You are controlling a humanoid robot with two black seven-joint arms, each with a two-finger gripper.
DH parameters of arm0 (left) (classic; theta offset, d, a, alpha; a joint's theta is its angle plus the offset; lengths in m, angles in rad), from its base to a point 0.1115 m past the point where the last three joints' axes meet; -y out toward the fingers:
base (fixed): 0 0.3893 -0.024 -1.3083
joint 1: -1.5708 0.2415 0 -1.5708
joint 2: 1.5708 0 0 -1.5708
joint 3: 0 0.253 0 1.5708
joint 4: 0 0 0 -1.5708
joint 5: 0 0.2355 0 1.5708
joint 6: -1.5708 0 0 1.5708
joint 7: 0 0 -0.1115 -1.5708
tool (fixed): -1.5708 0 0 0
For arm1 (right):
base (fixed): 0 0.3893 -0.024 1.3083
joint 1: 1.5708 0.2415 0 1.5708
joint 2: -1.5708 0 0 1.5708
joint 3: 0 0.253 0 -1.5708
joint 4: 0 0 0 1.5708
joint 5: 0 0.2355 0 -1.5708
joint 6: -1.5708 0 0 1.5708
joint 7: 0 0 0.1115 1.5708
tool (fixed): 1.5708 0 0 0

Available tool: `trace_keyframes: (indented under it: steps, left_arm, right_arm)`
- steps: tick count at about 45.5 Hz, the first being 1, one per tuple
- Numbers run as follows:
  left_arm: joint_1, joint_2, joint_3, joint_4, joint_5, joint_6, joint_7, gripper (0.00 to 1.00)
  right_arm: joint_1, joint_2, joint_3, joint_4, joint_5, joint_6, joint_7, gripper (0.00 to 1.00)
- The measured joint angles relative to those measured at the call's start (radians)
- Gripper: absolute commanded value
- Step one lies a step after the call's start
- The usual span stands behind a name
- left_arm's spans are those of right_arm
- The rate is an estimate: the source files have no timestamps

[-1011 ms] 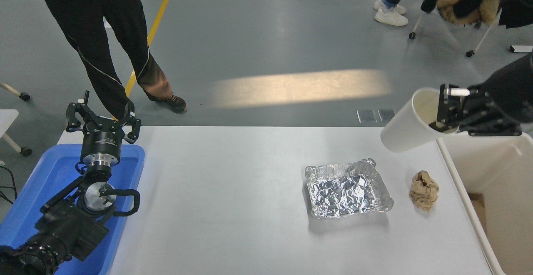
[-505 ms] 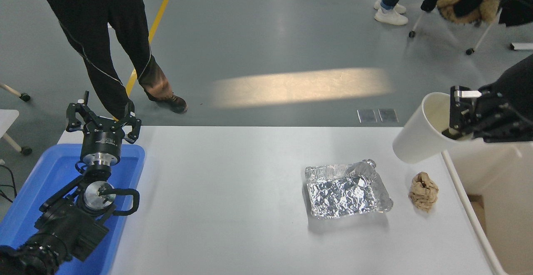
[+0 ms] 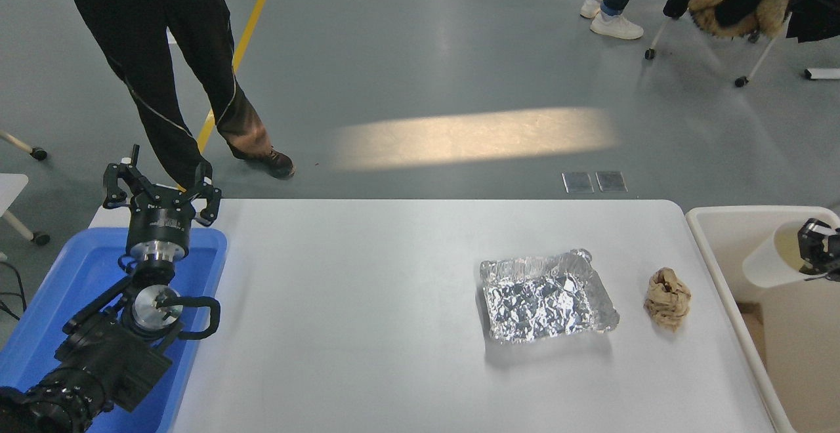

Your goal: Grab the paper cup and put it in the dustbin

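Observation:
The white paper cup (image 3: 773, 264) hangs tilted over the inside of the cream-white dustbin (image 3: 720, 218) at the table's right end. My right gripper (image 3: 814, 249) shows only at the picture's right edge, shut on the cup's rim, one finger inside the cream mouth. Most of the right arm is out of frame. My left gripper (image 3: 161, 187) is parked open at the lower left, above the blue tray.
A crumpled foil tray (image 3: 546, 296) and a brown paper ball (image 3: 667, 298) lie on the white table (image 3: 367, 302) right of centre. A blue tray (image 3: 59, 302) sits under the left arm. A person's legs (image 3: 170, 65) stand beyond the far left edge.
My right gripper has carried the cup to the right and downward, from above the table's right corner to over the dustbin's inside. The left arm has not moved.

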Motion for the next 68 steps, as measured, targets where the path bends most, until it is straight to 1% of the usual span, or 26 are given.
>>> trace_keyframes:
  steps: [5, 9, 14, 21, 22, 23, 24, 25, 26, 27, 38, 47, 50, 56, 60, 64, 68]
  left_arm:
    - [0.0, 0.0, 0.0, 0.0, 0.0, 0.0, 0.0, 0.99]
    - [0.0, 0.0, 0.0, 0.0, 0.0, 0.0, 0.0, 0.99]
    - [0.0, 0.0, 0.0, 0.0, 0.0, 0.0, 0.0, 0.99]
    - [0.0, 0.0, 0.0, 0.0, -0.001, 0.0, 0.0, 0.99]
    - [0.0, 0.0, 0.0, 0.0, -0.001, 0.0, 0.0, 0.99]
    - [0.0, 0.0, 0.0, 0.0, -0.001, 0.0, 0.0, 0.99]
    - [0.0, 0.0, 0.0, 0.0, -0.001, 0.0, 0.0, 0.99]
    - [0.0, 0.0, 0.0, 0.0, -0.001, 0.0, 0.0, 0.99]
    - [0.0, 0.0, 0.0, 0.0, -0.001, 0.0, 0.0, 0.99]
    - [0.0, 0.0, 0.0, 0.0, -0.001, 0.0, 0.0, 0.99]
    - [0.0, 0.0, 0.0, 0.0, -0.001, 0.0, 0.0, 0.99]
    - [-0.001, 0.0, 0.0, 0.0, 0.0, 0.0, 0.0, 0.99]
    - [-0.001, 0.0, 0.0, 0.0, 0.0, -0.001, 0.0, 0.99]
    - [-0.002, 0.0, 0.0, -0.001, 0.001, -0.001, 0.0, 0.99]
    - [-0.003, 0.001, 0.001, -0.001, 0.002, -0.001, 0.0, 0.99]
    - [-0.003, 0.0, 0.001, -0.001, 0.003, -0.002, 0.0, 0.99]
    - [-0.003, 0.001, 0.001, -0.001, 0.002, -0.001, 0.002, 0.99]
  right_arm:
    - [-0.21, -0.008, 0.163, -0.14, 0.017, -0.045, 0.0, 0.0]
    - [-0.368, 0.008, 0.294, -0.255, 0.026, -0.07, 0.0, 0.0]
    - [-0.552, 0.057, 0.445, -0.426, 0.032, -0.093, -0.001, 0.0]
    - [-0.711, 0.127, 0.558, -0.597, 0.037, -0.109, 0.0, 0.0]
    - [-0.724, 0.134, 0.567, -0.612, 0.037, -0.11, 0.0, 0.06]
    - [-0.738, 0.141, 0.577, -0.629, 0.038, -0.112, 0.0, 0.18]
    - [-0.754, 0.151, 0.589, -0.65, 0.038, -0.115, -0.001, 0.36]
    - [-0.764, 0.157, 0.595, -0.663, 0.039, -0.117, -0.001, 0.58]
    - [-0.776, 0.165, 0.603, -0.678, 0.039, -0.121, -0.001, 0.83]
    - [-0.785, 0.171, 0.61, -0.692, 0.039, -0.125, -0.001, 1.0]
    - [-0.838, 0.224, 0.65, -0.795, 0.041, -0.164, -0.001, 1.0]
    - [-0.816, 0.233, 0.655, -0.806, 0.042, -0.144, 0.003, 1.0]
    - [-0.787, 0.221, 0.653, -0.787, 0.036, -0.129, 0.004, 1.0]
    - [-0.7, 0.17, 0.64, -0.701, 0.012, -0.111, 0.006, 1.0]
    - [-0.606, 0.139, 0.582, -0.609, -0.013, -0.107, 0.005, 1.0]
    - [-0.483, 0.122, 0.464, -0.494, -0.027, -0.11, 0.005, 1.0]
    - [-0.314, 0.132, 0.302, -0.349, -0.029, -0.113, 0.004, 1.0]
